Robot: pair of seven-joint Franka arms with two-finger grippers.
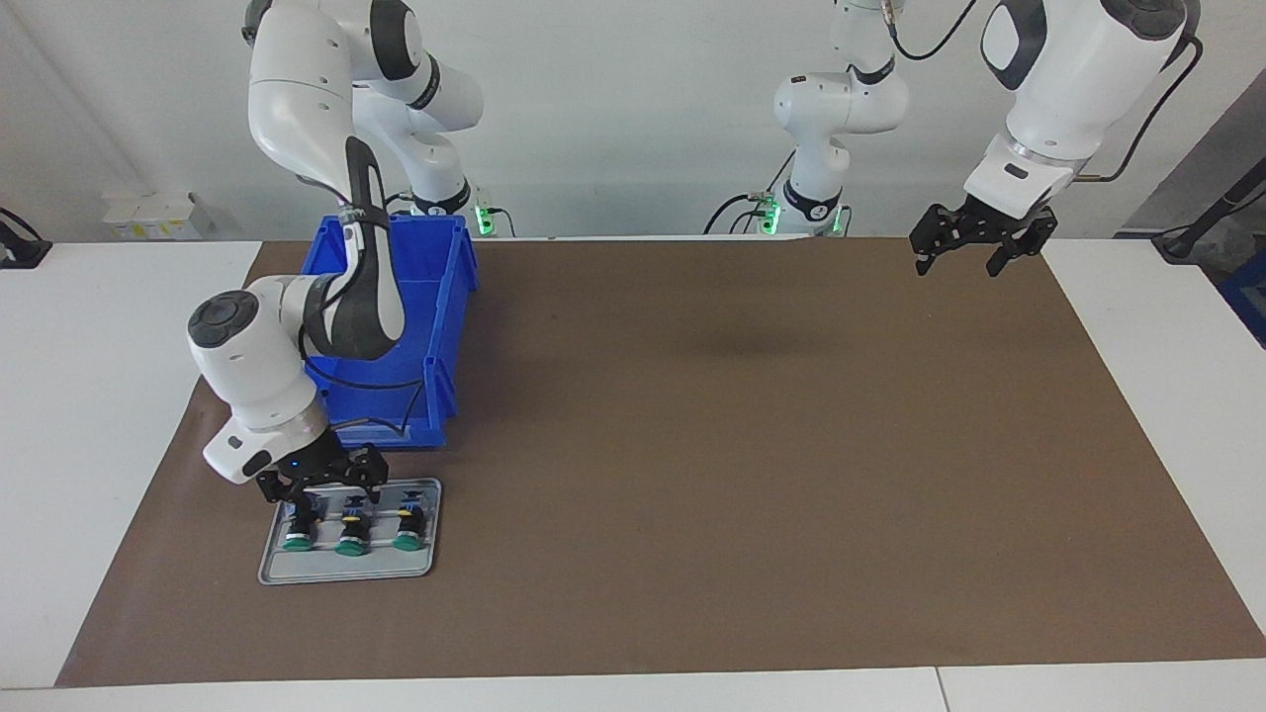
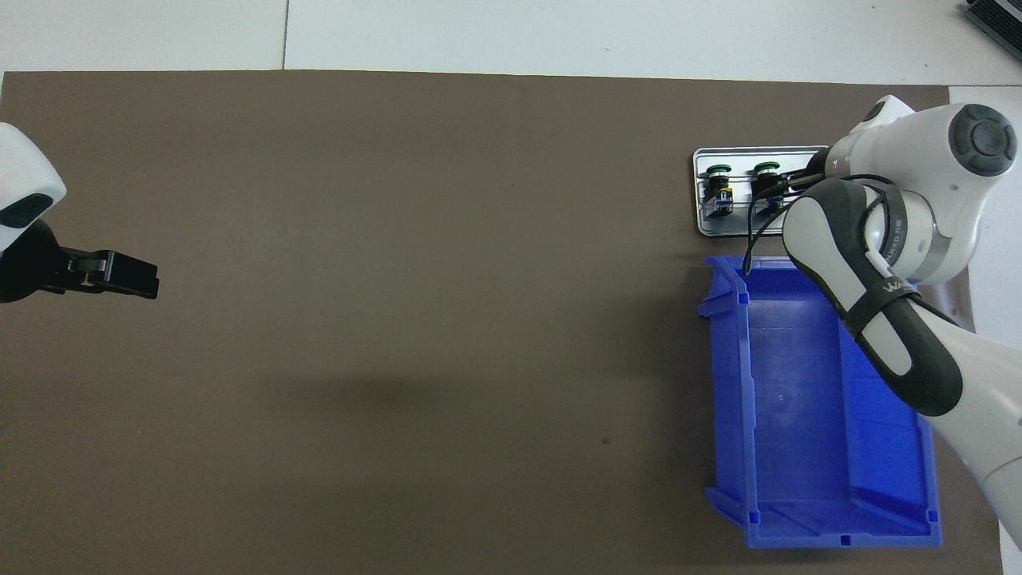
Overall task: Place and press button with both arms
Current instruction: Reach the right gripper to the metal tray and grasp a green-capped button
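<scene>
Right gripper (image 1: pixel 321 491): bent down over the grey tray (image 1: pixel 297 572), jaws spread above the buttons (image 1: pixel 297 529), not clamped.
Left gripper (image 1: pixel 969 259): raised well away from tray, jaws wide, empty, waiting.

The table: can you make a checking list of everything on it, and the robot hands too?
Surface: brown mat on a white table.
Job's things: three green-capped buttons lying in a grey tray.
Clutter: blue bin, nothing in it, beside the tray, nearer to the robots.
Grippers: right gripper open, low over the buttons; left gripper open, waiting above the mat.
Cables: black cables at the arm bases.
Surroundings: white wall.
</scene>
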